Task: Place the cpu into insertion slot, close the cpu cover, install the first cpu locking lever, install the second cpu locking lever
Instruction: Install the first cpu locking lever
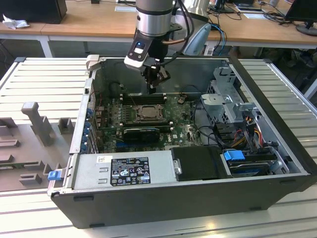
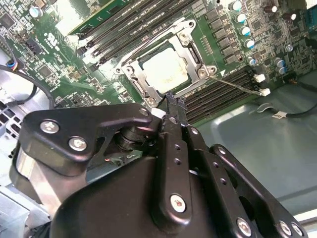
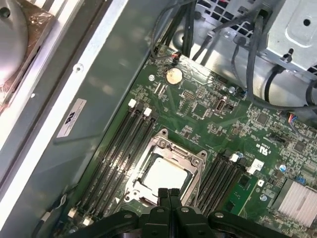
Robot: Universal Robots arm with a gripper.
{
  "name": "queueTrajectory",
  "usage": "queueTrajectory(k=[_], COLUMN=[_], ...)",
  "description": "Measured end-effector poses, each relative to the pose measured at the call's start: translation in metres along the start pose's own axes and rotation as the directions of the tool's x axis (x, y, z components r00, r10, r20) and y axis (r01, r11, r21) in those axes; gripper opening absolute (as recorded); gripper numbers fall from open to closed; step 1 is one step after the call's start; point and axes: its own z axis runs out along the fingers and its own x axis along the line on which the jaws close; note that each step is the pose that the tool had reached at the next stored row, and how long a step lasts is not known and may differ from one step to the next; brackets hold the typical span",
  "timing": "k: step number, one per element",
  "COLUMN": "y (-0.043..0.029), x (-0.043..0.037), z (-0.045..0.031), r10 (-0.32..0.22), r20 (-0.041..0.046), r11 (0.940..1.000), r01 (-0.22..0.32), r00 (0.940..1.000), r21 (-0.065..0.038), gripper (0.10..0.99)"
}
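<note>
The pincer (image 1: 152,89) hangs inside the open computer case (image 1: 198,198), in the upper middle of the exterior view, just above the green board (image 3: 198,114) and near the insertion slot (image 1: 148,113), which sits at the centre of that view. In the first wrist view its fingertips (image 3: 163,194) are pressed together side by side with nothing between them, poised over the near edge of the socket.

The cpu (image 3: 166,174) lies flat in the socket, its pale top showing through the square opening. The cpu cover (image 2: 136,79) looks lowered over it, its silvery frame resting around the chip, so the first two steps seem done.

The levers look unfinished. In the second wrist view a thin wire lever (image 2: 235,83) runs out from a corner of the socket across the black memory slots (image 2: 223,89), which I judge to be unlatched. I cannot tell how the other lever stands. The case rests on a grey ribbed worktop (image 1: 44,79).
</note>
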Motion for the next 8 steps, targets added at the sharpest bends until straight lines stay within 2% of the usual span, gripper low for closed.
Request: queueTrajectory(k=[8], y=[0.0], x=[0.0], z=[0.0], r10=[-0.056], r20=[-0.0013], r11=[0.9984], r01=[0.056], r00=[0.9984], r21=[0.0], gripper=[0.106])
